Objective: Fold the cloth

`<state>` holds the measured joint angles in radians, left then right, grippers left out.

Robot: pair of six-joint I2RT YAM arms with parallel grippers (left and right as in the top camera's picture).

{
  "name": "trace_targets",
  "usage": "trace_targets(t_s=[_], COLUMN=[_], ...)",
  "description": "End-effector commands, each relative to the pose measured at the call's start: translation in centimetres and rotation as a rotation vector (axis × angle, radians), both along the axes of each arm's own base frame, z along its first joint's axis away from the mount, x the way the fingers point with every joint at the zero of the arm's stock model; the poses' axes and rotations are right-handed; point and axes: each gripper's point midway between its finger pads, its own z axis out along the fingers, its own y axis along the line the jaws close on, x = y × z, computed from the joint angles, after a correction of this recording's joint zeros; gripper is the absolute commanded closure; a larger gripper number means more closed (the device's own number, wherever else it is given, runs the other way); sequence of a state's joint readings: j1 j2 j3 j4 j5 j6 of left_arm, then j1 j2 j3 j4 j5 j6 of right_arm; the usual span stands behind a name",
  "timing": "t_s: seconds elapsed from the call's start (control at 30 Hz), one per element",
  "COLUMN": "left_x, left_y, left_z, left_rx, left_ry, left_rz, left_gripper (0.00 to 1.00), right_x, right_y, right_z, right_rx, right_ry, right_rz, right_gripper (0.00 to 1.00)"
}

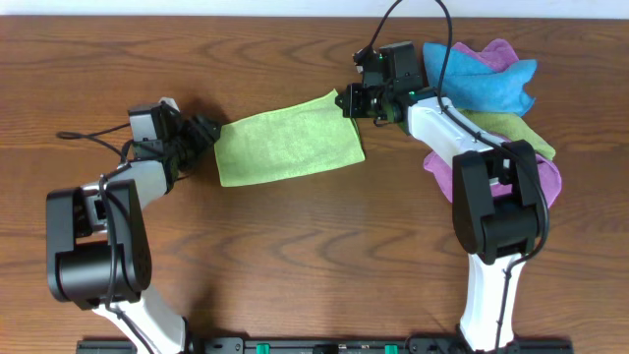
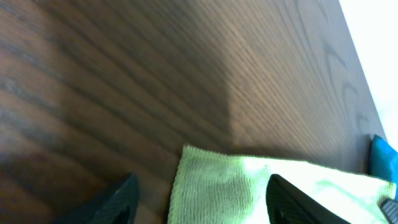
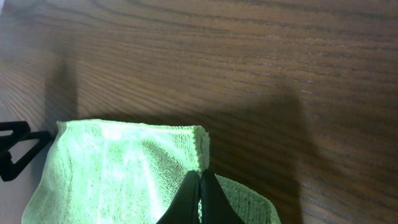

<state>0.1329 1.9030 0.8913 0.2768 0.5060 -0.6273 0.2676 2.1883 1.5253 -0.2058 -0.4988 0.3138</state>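
Observation:
The lime-green cloth [image 1: 287, 147] lies flat on the wooden table at mid-centre, wider than it is deep. My left gripper [image 1: 206, 131] is open at the cloth's left edge. In the left wrist view its two fingers [image 2: 202, 185] straddle a corner of the cloth [image 2: 311, 180]. My right gripper [image 1: 350, 101] is at the cloth's far right corner. In the right wrist view its fingers [image 3: 200, 174] are pressed together, pinching the edge of the cloth [image 3: 118, 168], with a fold of cloth beneath them.
A pile of other cloths sits at the back right: blue [image 1: 486, 84], purple [image 1: 503, 54], dull olive-green [image 1: 511, 128] and more purple [image 1: 546, 179] beside the right arm. The blue one also shows in the left wrist view [image 2: 382, 155].

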Motion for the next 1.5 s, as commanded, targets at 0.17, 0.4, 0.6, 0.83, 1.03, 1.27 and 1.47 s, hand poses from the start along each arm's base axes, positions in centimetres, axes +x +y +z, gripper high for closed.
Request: trace_targets(t_s=[0.17,0.4,0.6,0.83,1.03,1.27,1.47], left_x=[-0.6,-1.0,-0.8,-0.8,-0.8,-0.4,-0.5], left_y=[-0.9,-1.2,-1.2,-1.2,-1.6,-3.0,-3.2], left_z=[-3.0,-4.4,-4.6,-4.5,-4.3,-2.8,-2.8], left_rx=[-0.067,-0.089,-0.086,-0.086,-0.107,-0.178,-0.182], left_ry=[0.076,0.109,0.101,0.099,0.092,0.041,0.045], left_rz=[-0.011,-0.014,-0.015,-0.016,-0.034,-0.105,-0.110], left_gripper=[0.36,0.51,0.67,0.94,0.94,0.46,0.57], right_x=[-0.1,-0.1,-0.2,-0.4,-0.4,-0.4,-0.4], right_y=[1.1,1.1,1.3,1.7,1.7,1.7,1.7], right_z=[1.5,1.5,1.5,1.5,1.5,1.5,1.5], right_rx=[0.009,0.009,0.009,0.009,0.009,0.009,0.009], right_ry=[-0.035,-0.035,-0.035,-0.035,-0.035,-0.035,-0.034], right_rz=[0.034,0.034,0.038,0.045,0.045,0.045,0.045], right_gripper=[0.99,0.99,0.99,0.99,0.99,0.99,0.99])
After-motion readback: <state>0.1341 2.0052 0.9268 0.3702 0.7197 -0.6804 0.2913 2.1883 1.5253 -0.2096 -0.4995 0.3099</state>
